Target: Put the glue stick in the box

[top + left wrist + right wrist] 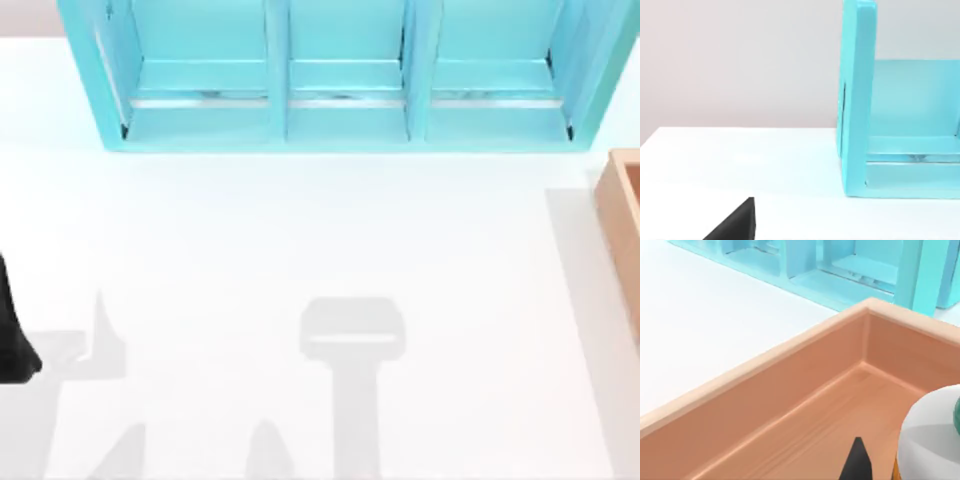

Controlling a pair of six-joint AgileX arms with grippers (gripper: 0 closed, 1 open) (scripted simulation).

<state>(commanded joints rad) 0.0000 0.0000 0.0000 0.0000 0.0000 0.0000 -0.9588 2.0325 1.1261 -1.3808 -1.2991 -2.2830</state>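
Observation:
The glue stick (930,435) shows its white shoulder, a sliver of green cap and a bit of orange label, close to the right wrist camera. It stands upright inside the box (790,390), near one corner over the wooden floor. My right gripper (860,465) is over the box with one dark fingertip (858,460) beside the bottle. A gap separates that fingertip from the bottle, so nothing is held. In the top view the box (622,220) sits at the table's right edge. My left gripper (735,225) is parked low at the table's left edge.
A big cyan shelf unit (340,80) with three compartments spans the back of the table and stands just behind the box. One of its end walls (857,100) rises in the left wrist view. White tabletop (300,230) fills the middle.

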